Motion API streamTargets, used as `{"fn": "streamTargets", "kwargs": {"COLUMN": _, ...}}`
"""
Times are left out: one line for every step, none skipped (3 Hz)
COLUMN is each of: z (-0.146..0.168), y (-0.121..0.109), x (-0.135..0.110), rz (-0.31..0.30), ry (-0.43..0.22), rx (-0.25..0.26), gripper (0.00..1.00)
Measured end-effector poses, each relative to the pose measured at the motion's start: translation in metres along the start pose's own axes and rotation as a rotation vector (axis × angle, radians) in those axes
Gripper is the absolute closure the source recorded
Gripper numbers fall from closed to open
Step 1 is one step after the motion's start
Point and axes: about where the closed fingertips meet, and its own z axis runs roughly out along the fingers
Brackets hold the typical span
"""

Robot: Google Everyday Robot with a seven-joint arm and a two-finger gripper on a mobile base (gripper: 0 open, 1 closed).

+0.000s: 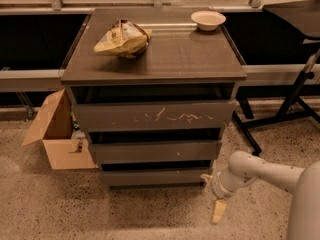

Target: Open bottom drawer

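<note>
The bottom drawer [155, 177] is the lowest, narrowest dark grey-brown front of the cabinet, plain and unscratched, with a dark gap above it. My gripper [212, 195] hangs low by the drawer's right end, just above the floor. It is open: one beige fingertip [205, 177] sits at the drawer's right edge and the other [218, 212] points down at the floor. It holds nothing. The white arm [260, 171] comes in from the lower right.
Above are the middle drawer [155, 151] and the scratched top drawer [150, 115]. A crumpled chip bag [121, 38] and a white bowl [208, 19] lie on the cabinet top [190, 59]. An open cardboard box [55, 134] stands at the left. A black stand's legs [280, 114] are at the right.
</note>
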Motion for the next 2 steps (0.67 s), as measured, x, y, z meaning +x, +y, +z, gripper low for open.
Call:
{"fn": "streamTargets", "kwargs": {"z": 0.0, "y": 0.0, "x": 0.0, "rz": 0.0, "ry": 0.0, "rx": 0.0, "gripper": 0.0}}
{"fn": "streamTargets", "kwargs": {"z": 0.012, "y": -0.01, "x": 0.01, "rz": 0.003, "ry": 0.02, "rx": 0.028, "gripper": 0.0}}
